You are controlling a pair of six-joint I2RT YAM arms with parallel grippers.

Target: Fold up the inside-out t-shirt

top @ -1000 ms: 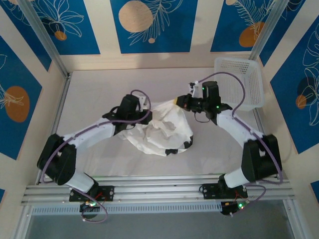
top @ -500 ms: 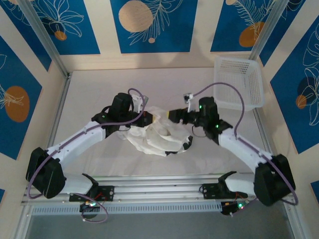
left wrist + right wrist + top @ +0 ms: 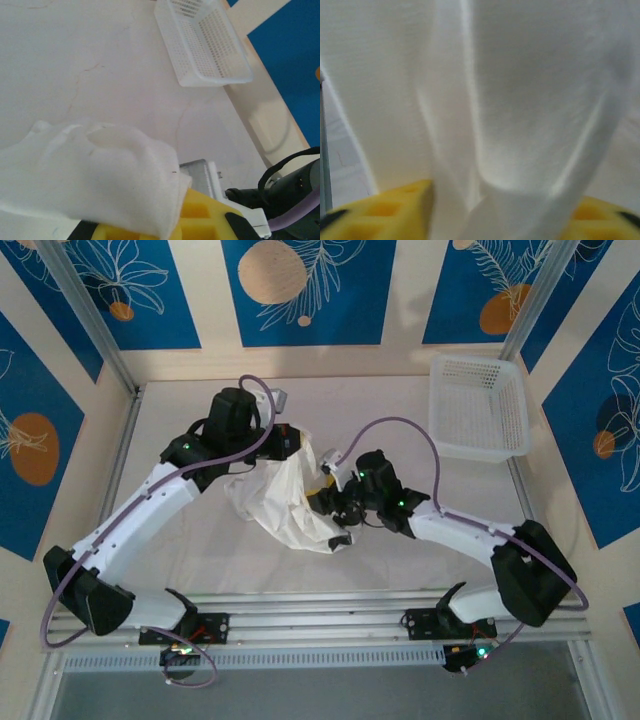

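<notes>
The white t-shirt hangs in a bunched, wrinkled drape over the middle of the table, its lower part resting on the surface. My left gripper holds its top edge up, shut on the cloth. In the left wrist view the t-shirt lies folded over the yellow fingers of the left gripper. My right gripper is low against the shirt's right side. In the right wrist view the t-shirt hangs close, down through the right gripper, whose yellow fingers stand apart on either side.
A white lattice basket stands at the back right corner of the table; it is also in the left wrist view as the basket. The pale table top is walled by blue patterned panels. Metal rails run along the near edge.
My left gripper has lifted the shirt up and back. My right gripper let go of the shirt's upper corner, dropped toward the near edge and left to its lower part, and now has cloth between its fingers.
</notes>
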